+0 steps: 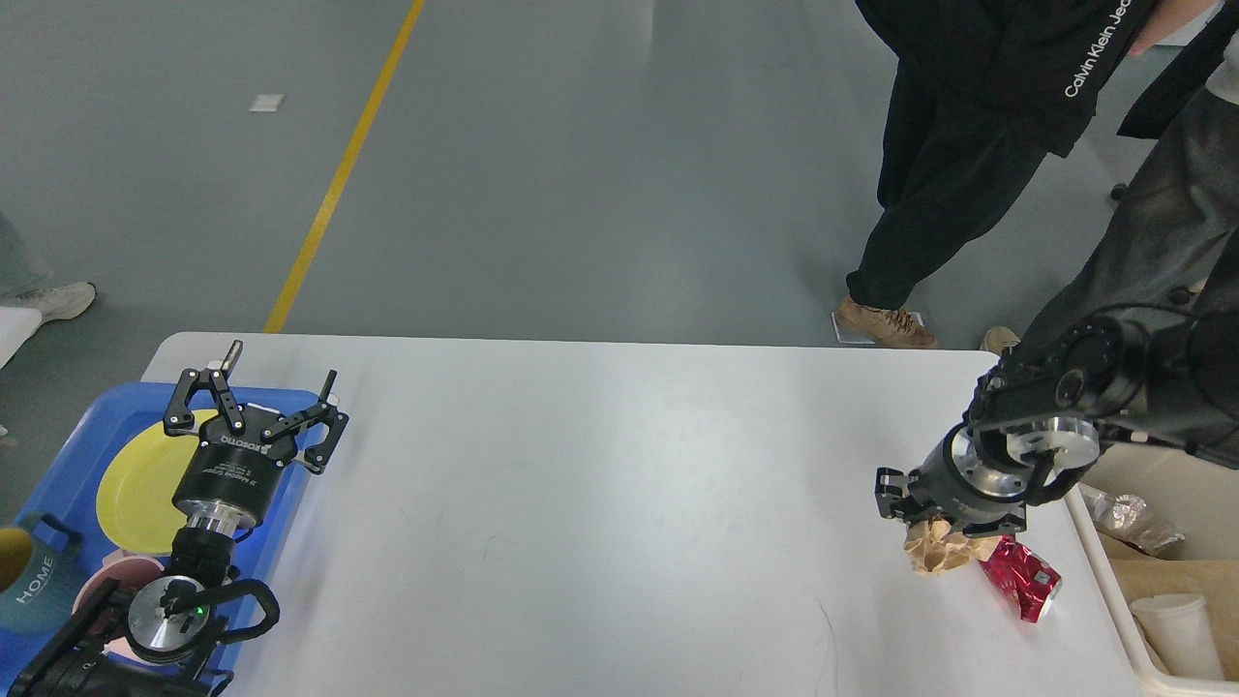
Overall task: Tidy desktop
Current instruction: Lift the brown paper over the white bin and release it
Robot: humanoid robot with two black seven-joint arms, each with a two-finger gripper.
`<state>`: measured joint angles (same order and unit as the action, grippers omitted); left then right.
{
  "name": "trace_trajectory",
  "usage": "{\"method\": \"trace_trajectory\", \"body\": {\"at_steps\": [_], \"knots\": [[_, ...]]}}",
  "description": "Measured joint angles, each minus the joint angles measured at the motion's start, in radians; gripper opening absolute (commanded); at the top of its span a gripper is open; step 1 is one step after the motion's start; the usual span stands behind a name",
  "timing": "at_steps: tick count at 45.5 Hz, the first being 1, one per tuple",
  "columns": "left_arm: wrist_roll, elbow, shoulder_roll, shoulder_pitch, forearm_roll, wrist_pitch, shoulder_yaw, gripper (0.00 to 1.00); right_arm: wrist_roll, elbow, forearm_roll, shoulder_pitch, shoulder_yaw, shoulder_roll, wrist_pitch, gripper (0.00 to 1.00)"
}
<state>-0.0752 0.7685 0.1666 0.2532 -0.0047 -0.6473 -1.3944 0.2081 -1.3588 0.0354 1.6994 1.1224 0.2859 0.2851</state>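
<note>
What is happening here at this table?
A two-armed robot is tidying the desktop. Its right pincer holds a crumpled brown paper, lifted just off the surface near the cream bin. A crumpled red foil wrapper lies beside it on the table. The left pincer hangs open over the blue tray, holding nothing.

Grey floor [600, 174] w/ yellow line [341, 174]; bystanders' legs [929, 203].
</note>
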Motion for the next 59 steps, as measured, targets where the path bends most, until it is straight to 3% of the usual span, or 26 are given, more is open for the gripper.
{"method": "trace_trajectory", "body": {"at_steps": [8, 19, 25, 31, 39, 48, 59], "knots": [[0.000, 0.000, 0.000, 0.000, 0.000, 0.000, 0.000, 0.97, -0.001, -0.193, 0.001, 0.275, 0.087, 0.005, 0.020, 0.00], [0.000, 0.000, 0.000, 0.000, 0.000, 0.000, 0.001, 0.97, -0.016, -0.319, 0.002, 0.606, 0.218, 0.047, 0.238, 0.00], [0.000, 0.000, 0.001, 0.000, 0.000, 0.000, 0.002, 0.97, -0.020, -0.331, -0.002, 0.684, 0.258, 0.078, 0.319, 0.00], [0.000, 0.000, 0.000, 0.000, 0.000, 0.000, 0.002, 0.97, -0.061, -0.332, -0.009, 0.698, 0.281, 0.082, 0.343, 0.00], [0.000, 0.000, 0.000, 0.000, 0.000, 0.000, 0.000, 0.97, -0.201, -0.323, -0.040, 0.701, 0.383, 0.073, 0.345, 0.00], [-0.001, 0.000, -0.001, -0.001, 0.000, 0.000, 0.001, 0.97, -0.215, -0.258, -0.079, 0.655, 0.480, 0.094, 0.331, 0.00], [-0.002, 0.000, 0.000, -0.001, 0.000, 0.000, 0.002, 0.97, -0.206, 0.111, -0.133, 0.354, 0.514, 0.326, 0.331, 0.00]]}}
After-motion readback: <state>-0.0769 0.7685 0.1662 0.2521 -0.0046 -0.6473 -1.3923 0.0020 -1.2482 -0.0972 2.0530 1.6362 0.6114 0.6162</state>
